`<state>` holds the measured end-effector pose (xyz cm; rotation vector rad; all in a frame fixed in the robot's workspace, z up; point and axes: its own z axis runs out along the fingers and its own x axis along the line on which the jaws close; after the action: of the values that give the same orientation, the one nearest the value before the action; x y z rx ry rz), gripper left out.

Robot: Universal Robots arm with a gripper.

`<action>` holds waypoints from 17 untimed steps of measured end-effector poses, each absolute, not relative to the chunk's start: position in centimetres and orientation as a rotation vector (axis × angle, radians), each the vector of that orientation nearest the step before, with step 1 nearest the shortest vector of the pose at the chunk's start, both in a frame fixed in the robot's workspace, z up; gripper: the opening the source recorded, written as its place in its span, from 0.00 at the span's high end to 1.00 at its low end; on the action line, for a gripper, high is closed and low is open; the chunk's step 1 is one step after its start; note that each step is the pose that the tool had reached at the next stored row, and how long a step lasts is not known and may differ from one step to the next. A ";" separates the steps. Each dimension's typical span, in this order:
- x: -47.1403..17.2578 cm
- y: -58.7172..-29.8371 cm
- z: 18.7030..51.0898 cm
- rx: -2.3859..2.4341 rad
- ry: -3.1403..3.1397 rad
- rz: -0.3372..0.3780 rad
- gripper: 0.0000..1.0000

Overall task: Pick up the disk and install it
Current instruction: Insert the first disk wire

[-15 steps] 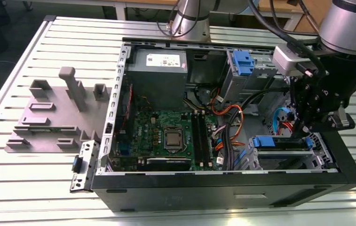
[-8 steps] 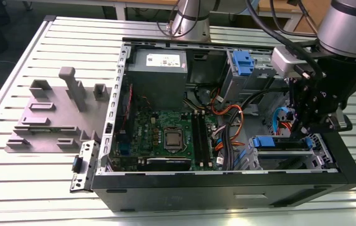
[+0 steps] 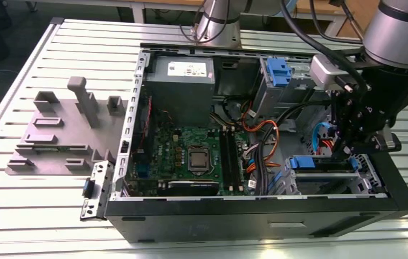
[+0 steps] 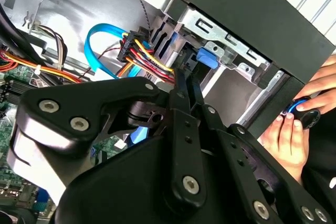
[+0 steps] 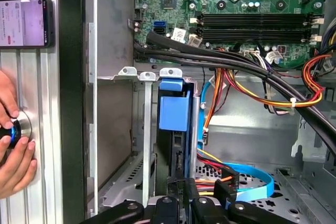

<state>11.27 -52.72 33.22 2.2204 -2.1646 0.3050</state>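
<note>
the gripper [image 5: 184, 195] had its two black fingers [image 4: 184, 85] drawn close together, clamped on the thin edge of the disk [image 5: 176, 145], which stood on edge in the drive cage [image 5: 142, 129] at the front corner of the open computer case [image 3: 261, 216]. the disk's blue bracket [image 5: 173, 109] showed at the cage mouth in the first wrist view. by the look of it, the disk was picked up and already slid most of the way into its bay; whether it was fully seated could not be told, and the grip was not yet released. orange and yellow power wires [image 5: 252, 95] and a blue data cable [image 5: 252, 177] lay just beside the bay. past them sat the green motherboard [image 3: 189, 156]. outside the case, a person's hands [image 5: 13, 140] worked a round knob [image 5: 9, 129] on the slatted table [image 3: 16, 205].
</note>
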 end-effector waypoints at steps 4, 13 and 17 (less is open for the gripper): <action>11.3 -52.7 33.1 2.224 -2.170 0.297 0.84; 11.3 -52.9 32.9 2.228 -2.177 0.287 0.84; 11.3 -52.9 33.0 2.230 -2.180 0.283 0.84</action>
<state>11.27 -52.91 33.03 2.2301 -2.1802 0.2834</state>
